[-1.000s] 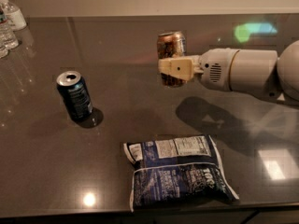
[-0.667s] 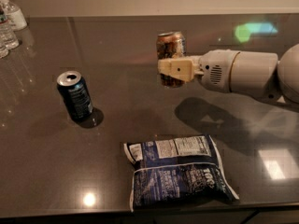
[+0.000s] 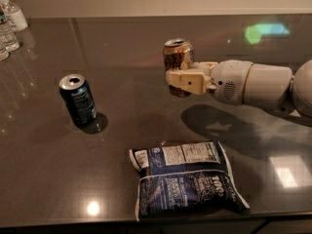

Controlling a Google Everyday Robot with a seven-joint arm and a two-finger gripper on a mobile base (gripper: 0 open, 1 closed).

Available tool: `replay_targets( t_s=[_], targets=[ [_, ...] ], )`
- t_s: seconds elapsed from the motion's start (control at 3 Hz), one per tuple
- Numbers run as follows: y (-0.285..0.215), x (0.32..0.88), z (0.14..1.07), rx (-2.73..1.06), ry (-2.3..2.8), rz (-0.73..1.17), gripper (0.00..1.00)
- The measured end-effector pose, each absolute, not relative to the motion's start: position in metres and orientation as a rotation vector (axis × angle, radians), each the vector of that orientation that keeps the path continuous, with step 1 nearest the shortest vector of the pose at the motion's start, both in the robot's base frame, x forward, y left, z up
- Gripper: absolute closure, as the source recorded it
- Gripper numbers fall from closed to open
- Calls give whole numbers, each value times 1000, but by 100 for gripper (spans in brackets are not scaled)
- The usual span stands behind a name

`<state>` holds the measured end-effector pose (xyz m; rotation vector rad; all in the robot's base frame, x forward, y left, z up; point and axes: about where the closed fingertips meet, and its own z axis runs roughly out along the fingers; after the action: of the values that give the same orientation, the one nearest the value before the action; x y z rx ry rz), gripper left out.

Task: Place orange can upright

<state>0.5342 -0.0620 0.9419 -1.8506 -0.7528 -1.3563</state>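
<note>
The orange can (image 3: 177, 56) is coppery with a silver top and hangs upright over the middle of the dark table (image 3: 126, 116), held at its lower body. My gripper (image 3: 181, 80) reaches in from the right on a white arm and is shut on the can. The can's base hangs above the table.
A dark blue can (image 3: 78, 100) stands upright at the left. A blue snack bag (image 3: 185, 178) lies flat near the front edge. Clear water bottles (image 3: 9, 26) stand at the far left corner. The table's front edge runs along the bottom.
The can and gripper have tilted slightly more upright; otherwise their position is almost unchanged.
</note>
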Motion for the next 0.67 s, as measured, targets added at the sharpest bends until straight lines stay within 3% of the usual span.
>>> replay_targets(
  t_s=[0.67],
  targets=[
    [-65, 526, 923, -1794, -849, -1371, 100]
  ],
)
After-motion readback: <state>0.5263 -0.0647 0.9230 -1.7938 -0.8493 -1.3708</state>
